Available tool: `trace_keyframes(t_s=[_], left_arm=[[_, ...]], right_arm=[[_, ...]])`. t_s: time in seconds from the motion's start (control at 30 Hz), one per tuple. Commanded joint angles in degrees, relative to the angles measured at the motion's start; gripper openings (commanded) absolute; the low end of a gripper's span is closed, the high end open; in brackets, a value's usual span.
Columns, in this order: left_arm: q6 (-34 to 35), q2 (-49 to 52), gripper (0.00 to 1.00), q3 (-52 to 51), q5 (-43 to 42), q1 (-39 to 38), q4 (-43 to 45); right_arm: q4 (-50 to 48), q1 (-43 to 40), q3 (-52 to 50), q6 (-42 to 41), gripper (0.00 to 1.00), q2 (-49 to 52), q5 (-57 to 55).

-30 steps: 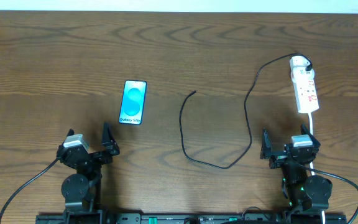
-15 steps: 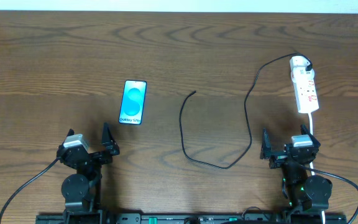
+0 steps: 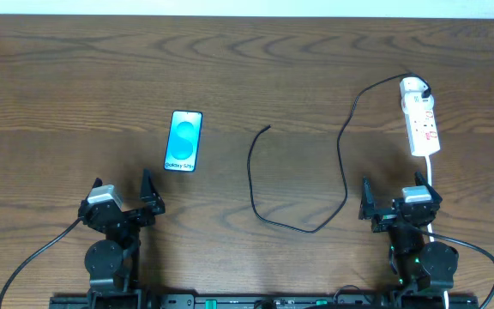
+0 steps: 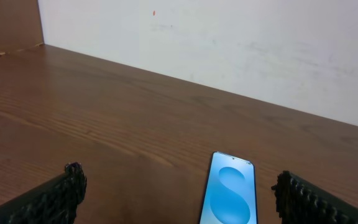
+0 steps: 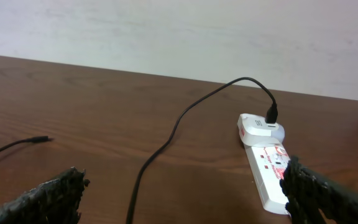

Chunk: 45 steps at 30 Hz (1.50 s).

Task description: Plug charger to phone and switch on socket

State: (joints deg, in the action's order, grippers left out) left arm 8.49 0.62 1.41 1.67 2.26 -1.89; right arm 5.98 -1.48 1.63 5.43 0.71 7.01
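The phone (image 3: 184, 142) lies flat left of centre, blue screen up; it also shows in the left wrist view (image 4: 231, 195). The black charger cable (image 3: 256, 184) curls across the middle, its free plug tip (image 3: 268, 128) apart from the phone; its other end is plugged into the far end of the white socket strip (image 3: 421, 117). The right wrist view shows the strip (image 5: 267, 167), the cable (image 5: 166, 140) and the tip (image 5: 42, 139). My left gripper (image 3: 123, 196) is open and empty near the front edge. My right gripper (image 3: 399, 200) is open and empty, just in front of the strip.
The strip's white cord (image 3: 430, 167) runs toward the right arm's base. A white wall (image 4: 229, 37) stands behind the brown wooden table (image 3: 75, 77). Both arm bases sit at the front edge.
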Motion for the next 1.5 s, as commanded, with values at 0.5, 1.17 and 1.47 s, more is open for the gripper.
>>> trace_keyframes(t_s=[0.5,1.17,1.47], left_arm=[[-1.2,-0.3,0.99,-1.2,0.5,0.3,-2.1],[-1.0,-0.2,0.99,-0.7,-2.8,0.3,-1.0],[-1.0,7.2,0.99,4.5,-6.0,0.3,-1.1]], right_arm=[[-0.2,0.6,-0.3,-0.7,0.99,-0.3,-0.2],[-0.2,0.6,-0.3,-0.7,0.99,-0.3,-0.2],[-0.2,0.6,-0.3,-0.7,0.99,-0.3,-0.2]])
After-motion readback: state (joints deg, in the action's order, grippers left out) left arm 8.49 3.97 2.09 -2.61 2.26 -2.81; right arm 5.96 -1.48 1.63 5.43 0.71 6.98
